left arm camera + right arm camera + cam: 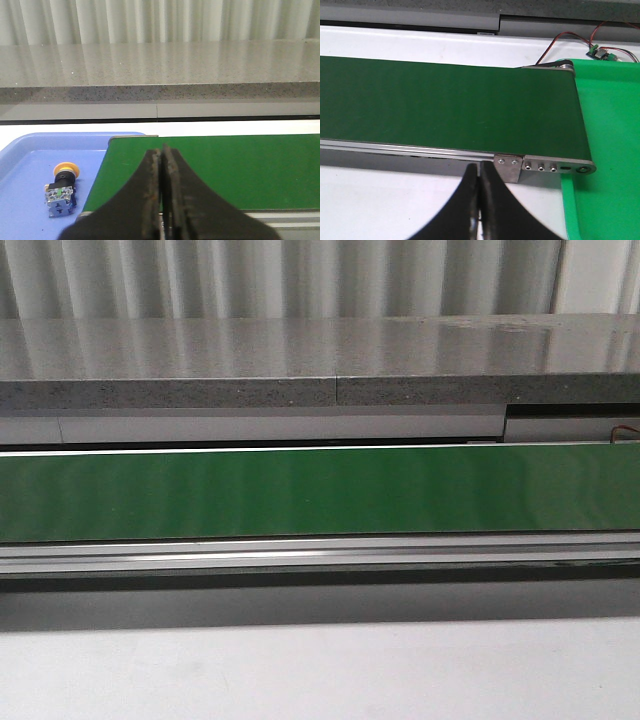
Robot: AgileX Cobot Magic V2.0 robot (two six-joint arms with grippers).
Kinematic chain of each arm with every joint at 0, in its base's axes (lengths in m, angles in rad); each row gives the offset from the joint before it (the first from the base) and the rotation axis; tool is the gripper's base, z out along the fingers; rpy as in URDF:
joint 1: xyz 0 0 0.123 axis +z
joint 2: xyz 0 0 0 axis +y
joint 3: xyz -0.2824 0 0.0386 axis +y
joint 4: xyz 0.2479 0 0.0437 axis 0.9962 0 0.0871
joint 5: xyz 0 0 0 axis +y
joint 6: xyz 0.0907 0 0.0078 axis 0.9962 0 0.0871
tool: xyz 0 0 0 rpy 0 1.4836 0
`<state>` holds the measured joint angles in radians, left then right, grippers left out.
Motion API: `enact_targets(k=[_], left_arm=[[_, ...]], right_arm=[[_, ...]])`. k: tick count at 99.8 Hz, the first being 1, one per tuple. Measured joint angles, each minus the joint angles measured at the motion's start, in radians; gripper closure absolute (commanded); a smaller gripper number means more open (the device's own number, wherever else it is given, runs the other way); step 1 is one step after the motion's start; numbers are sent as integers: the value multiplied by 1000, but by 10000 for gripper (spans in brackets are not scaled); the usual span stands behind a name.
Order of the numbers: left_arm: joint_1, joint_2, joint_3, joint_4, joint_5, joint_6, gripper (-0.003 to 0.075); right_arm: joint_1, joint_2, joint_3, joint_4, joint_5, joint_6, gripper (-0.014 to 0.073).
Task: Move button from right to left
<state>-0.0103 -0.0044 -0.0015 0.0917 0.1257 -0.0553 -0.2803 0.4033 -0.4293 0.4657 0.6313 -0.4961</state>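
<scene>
Conveyor belt (320, 492): plain dark green. Tray (25, 200): light blue. Button (62, 190): yellow-orange cap, black collar, blue-grey block. Counter (300, 360): speckled grey. Second tray (610, 150): bright green.

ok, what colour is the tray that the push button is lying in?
Light blue tray, holding the yellow-capped push button; clearest in the left wrist view.

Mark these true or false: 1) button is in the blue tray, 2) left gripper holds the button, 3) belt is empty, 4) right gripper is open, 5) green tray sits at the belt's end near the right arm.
1) True: the button lies in the blue tray.
2) False: the left gripper is shut on nothing; the button lies apart from it.
3) True: nothing rides on the belt.
4) False: the right gripper is shut, empty.
5) True: the green tray adjoins that end.
</scene>
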Motion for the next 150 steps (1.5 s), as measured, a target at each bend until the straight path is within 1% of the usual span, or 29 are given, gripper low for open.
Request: enact_targets(k=[30,40,50,55,60,79,86,93,100,113,126,150], left_arm=[[0,0,0,0,0,0,740],[0,0,0,0,0,0,740],[0,0,0,0,0,0,740],[0,0,0,0,0,0,740],[0,0,0,0,0,0,740],[0,0,0,0,0,0,740],[0,0,0,0,0,0,740],[0,0,0,0,-2,0,740],[0,0,0,0,-2,0,740],[0,0,0,0,-2,0,740],[0,0,0,0,-2,0,740],[0,0,0,0,-2,0,740]], right_arm=[[0,-5,5,0,-10,0,661],[14,-28,29,0,-47,2,661],[52,-66,65,-8,-107,24,661],[79,-89,86,-38,-142,61,661],[114,-116,111,-103,-177,124,661],[204,-218,229,-407,-297,490,661],[217,-261,278,-494,-347,596,661],[229,-303,330,-560,-399,674,661],[241,-344,380,-592,-446,716,661],[259,-404,449,-600,-493,740,661],[263,-414,456,-600,-514,747,661],[263,-414,456,-600,-608,750,661]])
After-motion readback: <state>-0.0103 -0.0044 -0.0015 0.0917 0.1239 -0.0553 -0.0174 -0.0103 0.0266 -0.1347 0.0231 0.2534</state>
